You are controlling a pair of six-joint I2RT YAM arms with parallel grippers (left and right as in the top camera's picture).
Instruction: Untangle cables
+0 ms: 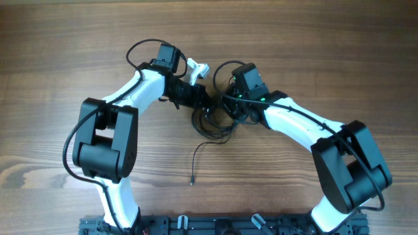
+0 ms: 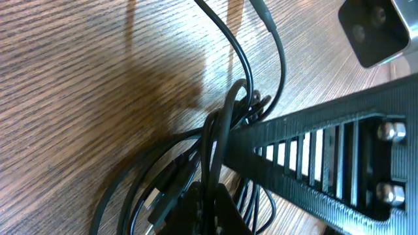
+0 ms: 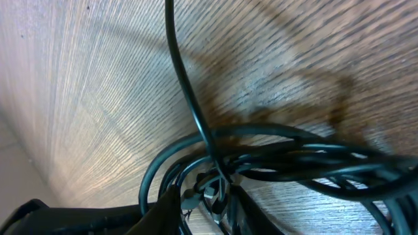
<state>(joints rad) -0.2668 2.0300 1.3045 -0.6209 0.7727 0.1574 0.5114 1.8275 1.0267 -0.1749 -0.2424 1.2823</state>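
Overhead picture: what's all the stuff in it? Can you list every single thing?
cables: one tangled bundle (too knotted to count the cords), black, middle of the table between the two grippers, one end trailing toward the robot
table: one, brown wood, under everything
left arm: one, white and black, robot's left side
right arm: one, white and black, robot's right side
left gripper: one, black, shut on the cables
right gripper: one, black, fingers either side of the cables

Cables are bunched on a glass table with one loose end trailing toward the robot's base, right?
Not glass: the overhead view shows a wooden table. The cables are bunched on it, one loose end trailing toward the robot's base.
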